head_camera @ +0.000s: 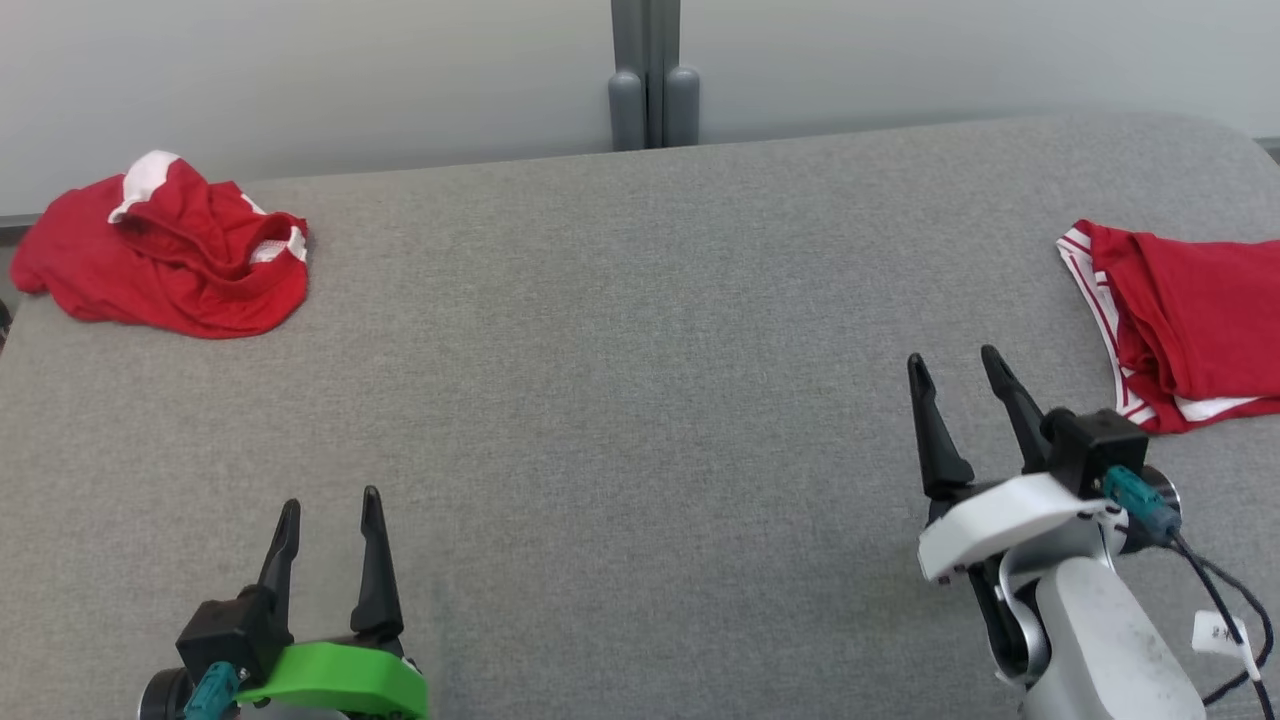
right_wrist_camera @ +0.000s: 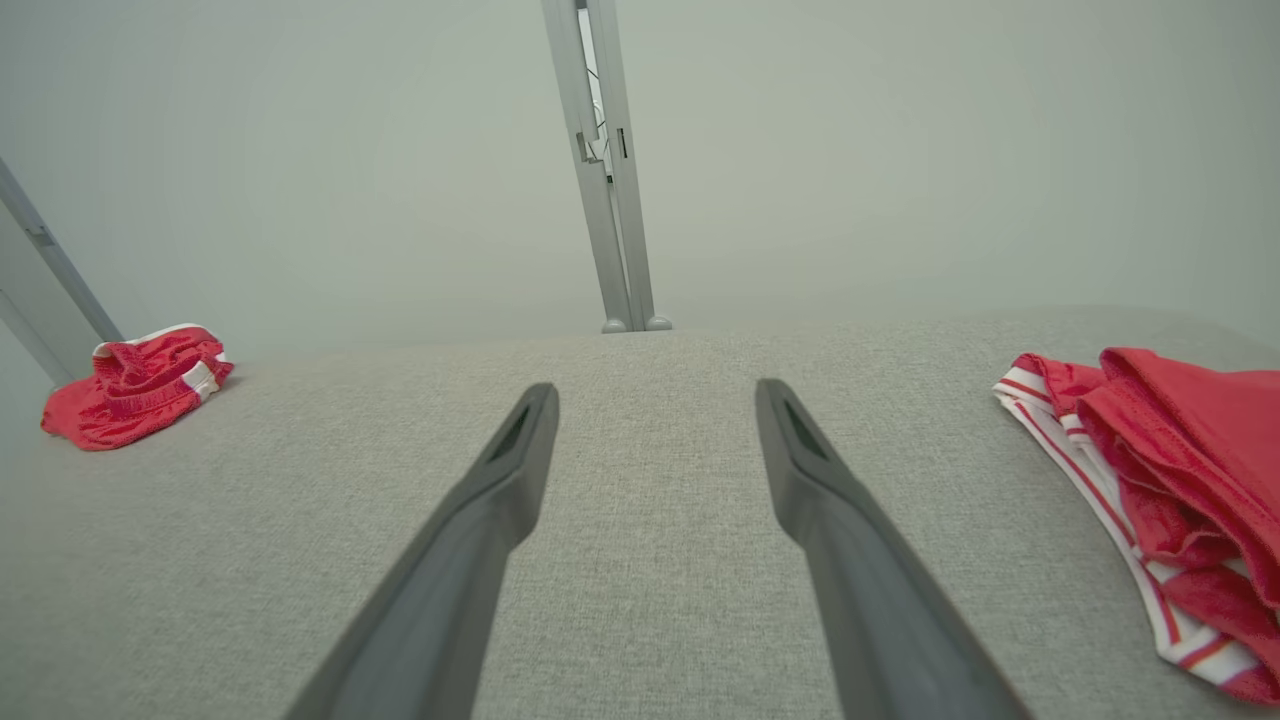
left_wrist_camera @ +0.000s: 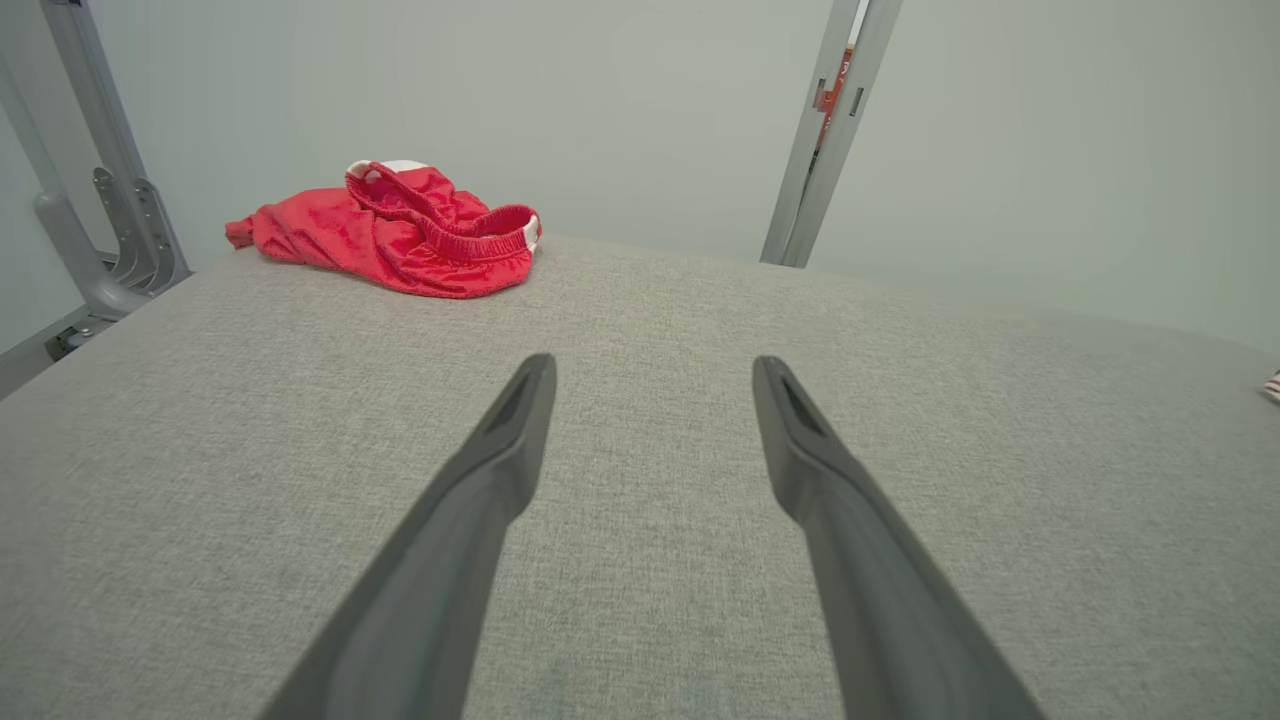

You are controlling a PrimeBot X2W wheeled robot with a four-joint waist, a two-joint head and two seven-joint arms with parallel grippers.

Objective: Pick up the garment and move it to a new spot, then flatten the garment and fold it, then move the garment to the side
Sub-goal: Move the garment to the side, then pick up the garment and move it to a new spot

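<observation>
A crumpled red garment (head_camera: 170, 250) with white trim lies at the table's far left corner; it appears again ahead and left in the left wrist view (left_wrist_camera: 400, 235) and small at the left in the right wrist view (right_wrist_camera: 135, 380). A second red garment (head_camera: 1190, 320) with red-and-white striped edging lies folded at the right edge, near my right gripper (right_wrist_camera: 1170, 470). My left gripper (head_camera: 330, 505) stands open at the lower left, well short of the crumpled garment, with nothing between its fingers (left_wrist_camera: 655, 370). My right gripper (head_camera: 950, 365) is open above the bare cloth, left of the folded garment (right_wrist_camera: 655, 395).
The table (head_camera: 640, 380) is covered in grey fabric with rounded far corners. A grey metal post (head_camera: 652, 75) rises behind its far edge against a pale wall. More metal framing (left_wrist_camera: 110, 220) stands off the left end.
</observation>
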